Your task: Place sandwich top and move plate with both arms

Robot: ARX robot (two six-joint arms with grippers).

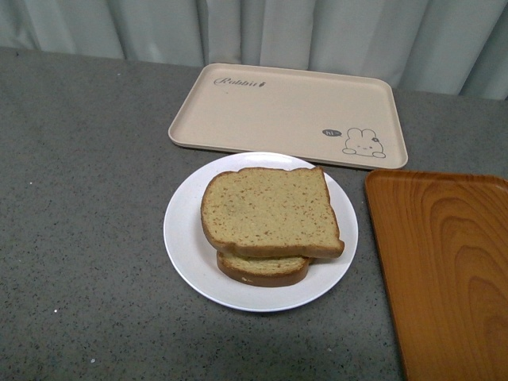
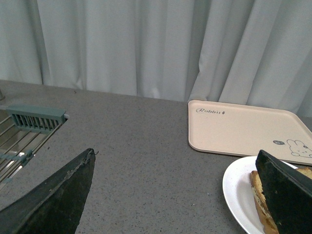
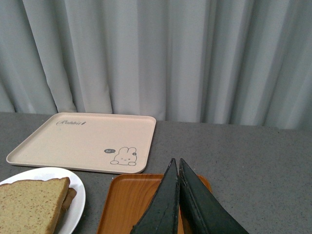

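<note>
The sandwich top point(image 1: 270, 210), a wide tan speckled slice, lies flat on a thicker bread slice point(image 1: 262, 270) on the round white plate point(image 1: 186, 238) in the middle of the grey table. Neither arm shows in the front view. My left gripper point(image 2: 175, 158) is open, wide apart over bare table, with the plate point(image 2: 239, 190) beside one of its fingers point(image 2: 285, 190). My right gripper point(image 3: 176, 162) is shut and empty, pointing over the orange tray point(image 3: 129, 204); the sandwich top point(image 3: 31, 202) and plate point(image 3: 78, 195) sit off to one side.
A beige rabbit tray point(image 1: 290, 111) lies behind the plate. An orange wood-grain tray point(image 1: 444, 270) sits at the right, close to the plate. Grey curtains hang behind the table. A metal rack point(image 2: 24, 131) shows at the table's far left in the left wrist view.
</note>
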